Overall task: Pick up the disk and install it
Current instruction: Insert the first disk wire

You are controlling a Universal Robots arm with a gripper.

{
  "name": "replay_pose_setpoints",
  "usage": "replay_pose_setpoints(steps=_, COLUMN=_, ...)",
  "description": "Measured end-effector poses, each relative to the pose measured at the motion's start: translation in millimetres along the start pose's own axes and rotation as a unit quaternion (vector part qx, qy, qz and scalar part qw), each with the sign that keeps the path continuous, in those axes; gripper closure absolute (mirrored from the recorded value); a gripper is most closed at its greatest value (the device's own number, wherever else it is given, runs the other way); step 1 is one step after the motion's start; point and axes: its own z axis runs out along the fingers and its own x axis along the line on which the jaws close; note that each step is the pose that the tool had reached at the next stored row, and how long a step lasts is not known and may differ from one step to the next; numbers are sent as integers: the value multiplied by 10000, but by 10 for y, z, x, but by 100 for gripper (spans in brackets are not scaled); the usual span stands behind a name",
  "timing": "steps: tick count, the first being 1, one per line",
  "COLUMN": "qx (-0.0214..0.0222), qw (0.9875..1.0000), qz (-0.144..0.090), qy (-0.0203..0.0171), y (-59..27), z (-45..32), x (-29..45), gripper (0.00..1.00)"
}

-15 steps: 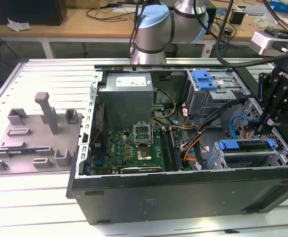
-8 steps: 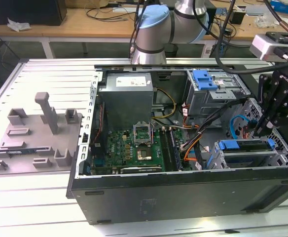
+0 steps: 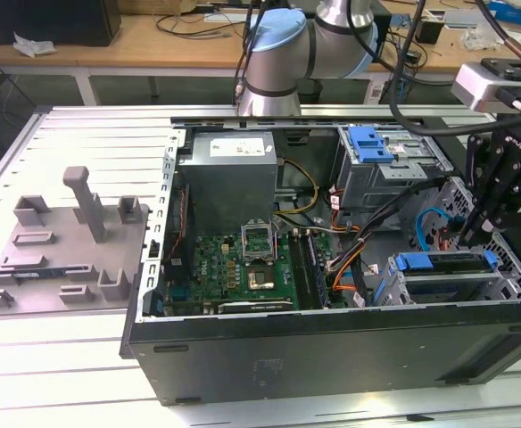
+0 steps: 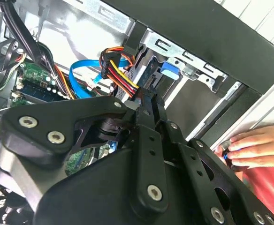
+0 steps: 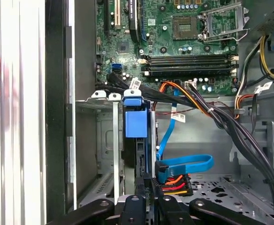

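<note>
We see an open case (image 3: 332, 348) lying on its side on a slatted metal surface (image 3: 64, 366). Inside it are a green board (image 3: 252, 263) and a grey power supply (image 3: 229, 169). The disk (image 3: 448, 261) stands on edge in a metal cage (image 3: 439, 292) at the case corner on the exterior view's right, with its blue carrier tab towards the board. In the first wrist view we look along the disk (image 5: 137, 124), which sits in the cage slot just beside a thin metal divider.

The claw (image 3: 461, 242) hangs over that cage. In the first wrist view the claw (image 5: 147, 183) is narrow, its black fingers (image 5: 139, 187) lying on both sides of the disk's near end and gripping it. In the second wrist view the claw (image 4: 148, 96) points into the same slot.

A blue cable (image 5: 188, 163) loops just beside the fingers, next to a connector with red, orange and yellow wires. A bare blue bracket (image 3: 372, 143) lies on the upper cage. A grey fixture (image 3: 64, 241) rests on the surface, well apart from the case, at the exterior view's left. A hand (image 4: 256, 147) with a red sleeve (image 4: 268, 187) rests on the surface just outside the case wall.
</note>
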Motion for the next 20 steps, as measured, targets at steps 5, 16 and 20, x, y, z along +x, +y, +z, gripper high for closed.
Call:
replay_pose_setpoints(steps=5, qx=48, qw=9997, qz=-206, qy=-103, y=0, z=1, x=6, gripper=84)
replay_pose_setpoints(steps=16, qx=203, qw=9991, qz=-325, qy=-176, y=68, z=10, x=79, gripper=84)
replay_pose_setpoints(steps=20, qx=210, qw=9991, qz=-326, qy=-176, y=68, z=12, x=81, gripper=84)
